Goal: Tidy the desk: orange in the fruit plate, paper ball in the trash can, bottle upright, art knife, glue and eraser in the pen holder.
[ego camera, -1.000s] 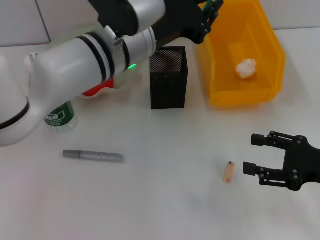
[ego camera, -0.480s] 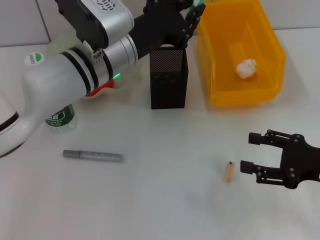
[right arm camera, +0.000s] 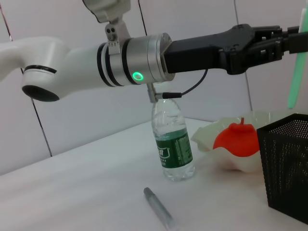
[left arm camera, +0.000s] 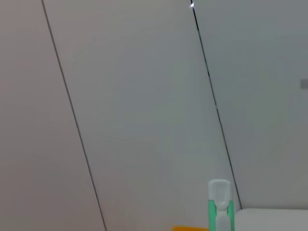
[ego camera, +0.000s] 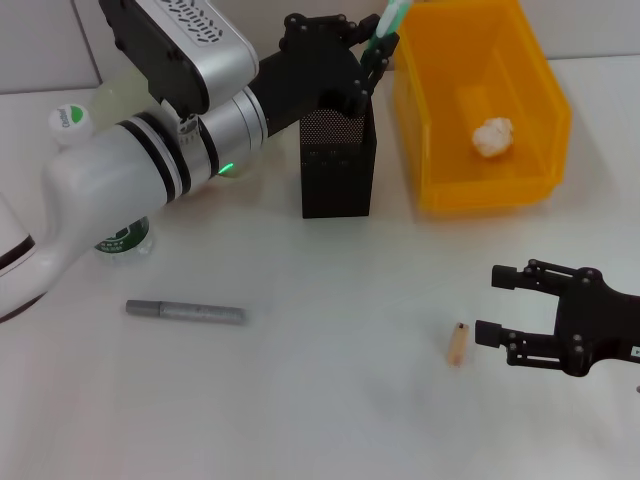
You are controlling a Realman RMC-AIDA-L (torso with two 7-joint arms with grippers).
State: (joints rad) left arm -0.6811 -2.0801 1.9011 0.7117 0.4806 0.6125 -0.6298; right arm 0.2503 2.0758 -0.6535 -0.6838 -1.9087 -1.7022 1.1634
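Now the left gripper (ego camera: 372, 50), fingers pinching the art knife (ego camera: 389, 22) upright, has swung from over the trash can (ego camera: 540, 100) to above the pen holder (ego camera: 338, 160), ready to drop it; the right gripper (ego camera: 505, 305) hovers spread at four o'clock.

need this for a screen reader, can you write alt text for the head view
The left end effector holds the mint-green art knife upright above the black mesh pen holder, beside the yellow trash can containing the paper ball. The open right end effector sits near a small tan stick.

The left arm (ego camera: 130, 180) is white with black rings, a silver segment, a green light and a black claw (ego camera: 350, 55).
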